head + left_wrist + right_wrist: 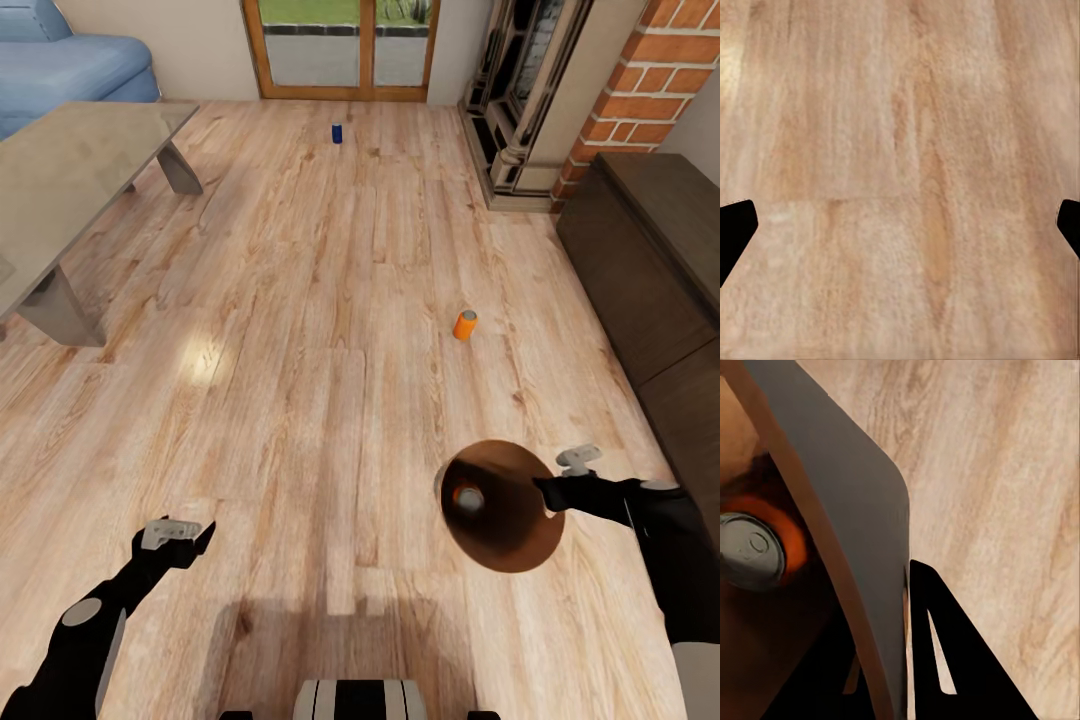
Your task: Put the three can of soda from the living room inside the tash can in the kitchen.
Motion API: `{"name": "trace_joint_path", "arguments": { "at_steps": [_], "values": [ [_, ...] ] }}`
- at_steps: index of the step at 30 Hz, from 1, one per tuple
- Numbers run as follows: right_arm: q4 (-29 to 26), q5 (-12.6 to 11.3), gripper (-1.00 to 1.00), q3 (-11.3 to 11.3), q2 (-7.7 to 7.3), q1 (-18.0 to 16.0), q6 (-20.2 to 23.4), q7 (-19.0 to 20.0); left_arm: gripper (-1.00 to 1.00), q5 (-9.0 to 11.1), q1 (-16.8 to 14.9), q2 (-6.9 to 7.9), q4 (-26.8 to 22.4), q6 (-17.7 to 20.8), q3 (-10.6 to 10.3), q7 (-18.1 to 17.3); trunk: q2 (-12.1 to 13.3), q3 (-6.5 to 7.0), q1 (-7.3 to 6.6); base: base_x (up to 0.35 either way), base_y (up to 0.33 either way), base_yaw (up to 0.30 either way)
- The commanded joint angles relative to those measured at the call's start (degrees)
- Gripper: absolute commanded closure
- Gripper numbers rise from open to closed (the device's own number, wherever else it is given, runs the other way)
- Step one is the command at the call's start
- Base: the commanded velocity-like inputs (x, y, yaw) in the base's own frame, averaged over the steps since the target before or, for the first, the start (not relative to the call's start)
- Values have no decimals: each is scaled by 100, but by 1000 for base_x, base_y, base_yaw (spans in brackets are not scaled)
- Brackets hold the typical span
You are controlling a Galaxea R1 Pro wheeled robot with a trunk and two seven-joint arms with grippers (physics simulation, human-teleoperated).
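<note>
The trash can hangs above the wood floor at the lower right, its copper-brown inside facing up. My right gripper is shut on its rim, one finger outside the grey wall. One orange soda can lies inside the bin, its metal top showing. A second orange can stands on the floor ahead of the bin. The dark blue can stands far off near the glass doors. My left gripper is open and holds nothing, its fingertips spread wide over bare floorboards.
A low grey table fills the left side, with the blue sofa behind it. A dark wooden cabinet runs along the right, beyond it the brick-sided fireplace. Wood-framed glass doors close the far end.
</note>
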Motion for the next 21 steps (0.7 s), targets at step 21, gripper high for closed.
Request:
{"name": "trace_joint_path", "arguments": {
  "at_steps": [21],
  "values": [
    [-296,-364,100,15,383,404,-523,-25,-100,68,8,-71,378,1,-5,-43,401,179,-220,0,0,0]
  ]
}}
